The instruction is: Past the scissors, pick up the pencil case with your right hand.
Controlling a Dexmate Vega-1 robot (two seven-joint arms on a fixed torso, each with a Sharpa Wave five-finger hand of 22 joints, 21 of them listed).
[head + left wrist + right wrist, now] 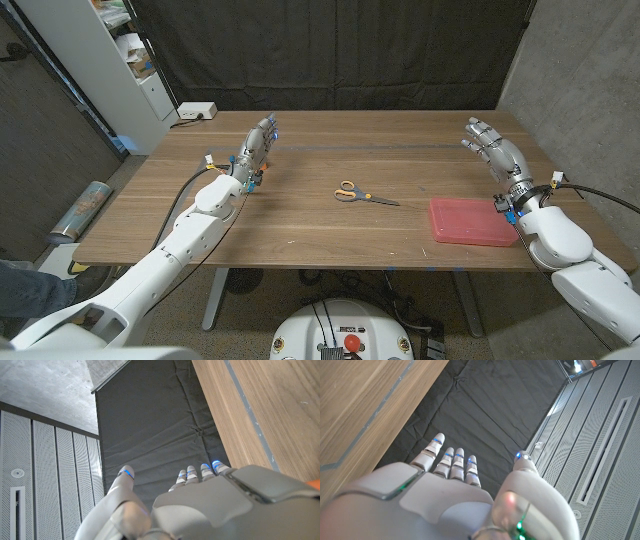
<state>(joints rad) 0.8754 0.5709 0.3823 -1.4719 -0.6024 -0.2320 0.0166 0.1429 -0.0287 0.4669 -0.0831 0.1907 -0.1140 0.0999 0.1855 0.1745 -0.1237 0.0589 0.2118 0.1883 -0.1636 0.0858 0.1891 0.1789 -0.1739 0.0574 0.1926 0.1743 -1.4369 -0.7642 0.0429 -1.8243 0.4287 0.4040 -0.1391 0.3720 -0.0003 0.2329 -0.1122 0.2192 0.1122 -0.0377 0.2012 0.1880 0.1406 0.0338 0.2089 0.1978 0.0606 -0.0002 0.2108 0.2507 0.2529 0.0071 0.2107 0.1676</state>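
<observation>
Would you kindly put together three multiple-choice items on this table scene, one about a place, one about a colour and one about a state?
1. Where does the pencil case lie?
A. Between the scissors and the right hand
B. Beside the left hand
C. On top of the scissors

2. What colour are the scissors' handles?
A. Green
B. Yellow-orange
C. White

3. What is the right hand doing?
A. Gripping the pencil case
B. Pressing on the scissors
C. Holding nothing, fingers apart

Answers: 1 A, the head view shows it to the right of the scissors, near the right arm. 2 B, the loops look yellow-orange. 3 C, it is apart from both things.
</observation>
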